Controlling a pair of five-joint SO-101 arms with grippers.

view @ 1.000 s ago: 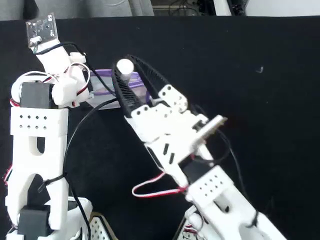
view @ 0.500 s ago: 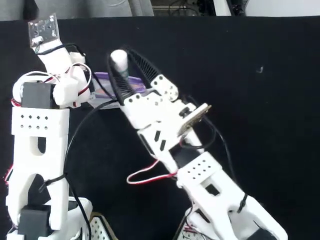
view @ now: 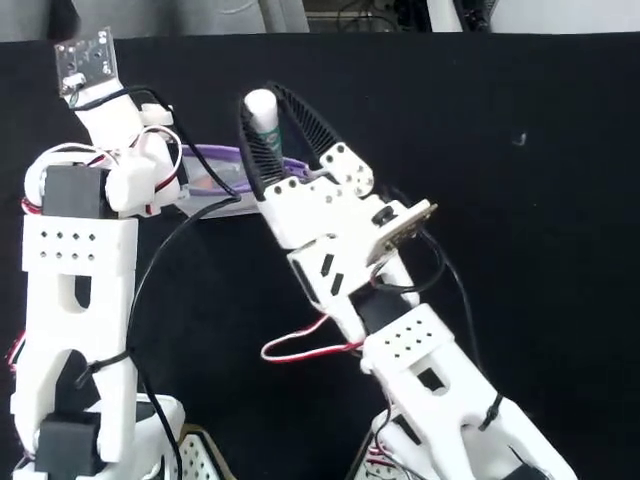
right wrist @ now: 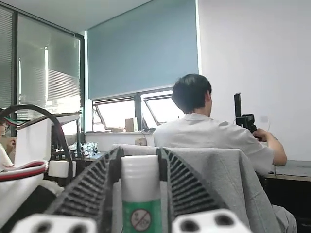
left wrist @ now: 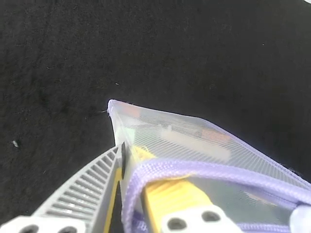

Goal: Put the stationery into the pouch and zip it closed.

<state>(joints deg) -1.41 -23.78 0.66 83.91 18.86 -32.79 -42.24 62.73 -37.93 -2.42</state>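
— Plastic, that glue stick: light, stiff, with a smooth round barrel. Will it slip?
— It could twist, I'd say. The right tool has its ribbed fingers closed on the barrel below the white cap. The stick stands upright, lifted off the black worktop, near the pouch.
— And the pouch?
— Soft clear mesh with a purple zip edge, so it likely sags wherever nothing holds it. The left tool is pinched tight on that edge near a corner and holds it up. White and orange pieces lie inside already.
— Where would you take hold for zipping?
— On the fabric edge close to the slider, I judge, pulled taut. I cannot make out the slider itself.
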